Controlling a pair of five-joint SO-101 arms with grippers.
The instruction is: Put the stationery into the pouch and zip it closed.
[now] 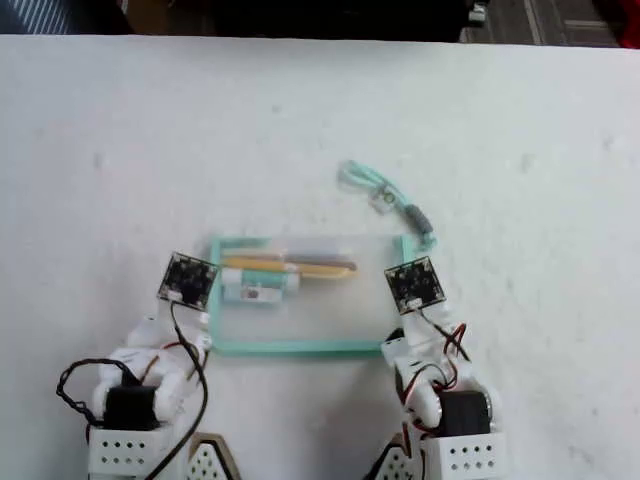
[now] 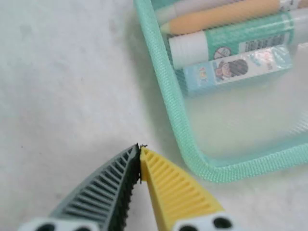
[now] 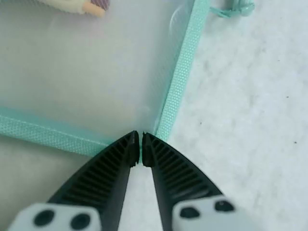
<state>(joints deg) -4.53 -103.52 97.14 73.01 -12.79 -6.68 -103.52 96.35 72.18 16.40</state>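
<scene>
Clear teal-edged zip pouch (image 1: 300, 348) holds the stationery (image 1: 285, 272); left gripper (image 2: 139, 150) and right gripper (image 3: 140, 142), both pinched closed, sit by its near corners.

table (image 1: 120, 120): white | pouch (image 1: 300, 347): lying flat | teal cord (image 1: 412, 212): just beside pouch's far corner

Pouch (image 2: 166, 86) cropped by both wrist views; orange pen (image 2: 226, 17), glue stick (image 2: 231, 41) cut off at edge; cord charm (image 1: 382, 199) indistinct
</scene>
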